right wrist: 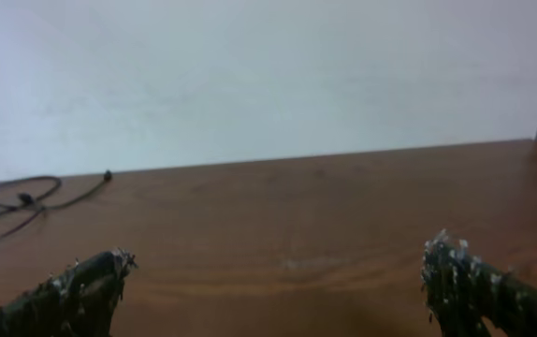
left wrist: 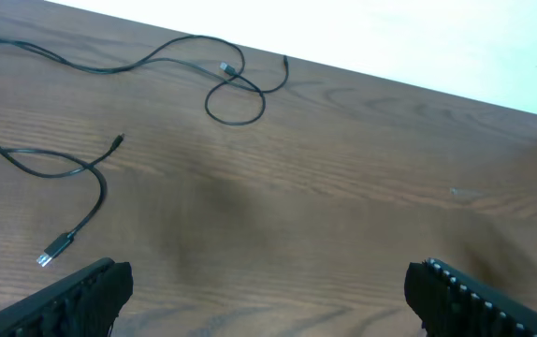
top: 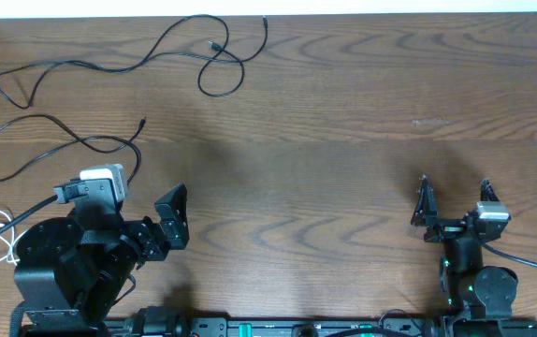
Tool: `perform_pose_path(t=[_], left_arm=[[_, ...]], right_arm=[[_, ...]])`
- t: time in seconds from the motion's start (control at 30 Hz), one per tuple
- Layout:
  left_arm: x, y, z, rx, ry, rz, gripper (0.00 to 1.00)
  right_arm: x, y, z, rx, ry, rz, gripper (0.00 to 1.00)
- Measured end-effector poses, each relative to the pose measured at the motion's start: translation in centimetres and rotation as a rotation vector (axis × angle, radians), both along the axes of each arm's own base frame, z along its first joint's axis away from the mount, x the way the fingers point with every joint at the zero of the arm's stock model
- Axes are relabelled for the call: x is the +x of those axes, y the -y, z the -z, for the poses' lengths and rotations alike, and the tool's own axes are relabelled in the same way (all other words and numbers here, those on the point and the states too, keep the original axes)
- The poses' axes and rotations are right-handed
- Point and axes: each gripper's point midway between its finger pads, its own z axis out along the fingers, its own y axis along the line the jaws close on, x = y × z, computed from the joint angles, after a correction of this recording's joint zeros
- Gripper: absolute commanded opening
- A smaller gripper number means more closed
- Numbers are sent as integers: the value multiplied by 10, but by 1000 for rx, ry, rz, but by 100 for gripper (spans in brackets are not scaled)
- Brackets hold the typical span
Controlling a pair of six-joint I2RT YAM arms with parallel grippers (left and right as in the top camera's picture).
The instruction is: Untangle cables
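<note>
Both arms at the near edge of the bench (top: 343,140), overhead view. The left gripper (left wrist: 268,285) has its jaws spread wide with nothing between them. The right gripper (top: 454,198) likewise stands with jaws fully apart and empty over bare wood.

No cable touches either set of jaws. In the left wrist view, the silver-tipped plug (left wrist: 53,253) of the nearer black cable (top: 109,140) lies just beyond the left-hand finger (left wrist: 81,290), at about 10 o'clock from the jaws. That cord then runs away toward 10 o'clock in an open loop.

The white cable (top: 11,241) lies coiled at the bench's left edge, beside the left arm's base, at about 9 o'clock from the left jaws. The farther black cable (top: 222,95) lies along the far edge at 11 to 12 o'clock, well apart, ending in a small loop that crosses itself.

From the right jaws all three cords lie at 9 to 10 o'clock, well apart. The three cords lie separate from one another.
</note>
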Motion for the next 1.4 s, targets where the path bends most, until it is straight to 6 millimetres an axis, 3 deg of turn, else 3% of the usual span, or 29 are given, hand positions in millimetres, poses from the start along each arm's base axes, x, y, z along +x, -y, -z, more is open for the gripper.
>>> perform_pose_path(t=[0.13,1.4], left_arm=[[0,0,0,0,0,0,99],[0,0,0,0,0,0,99]], right_arm=[[-1,4,24,-9,-94,18,99],[0,2,24,-83,-96,2,99]])
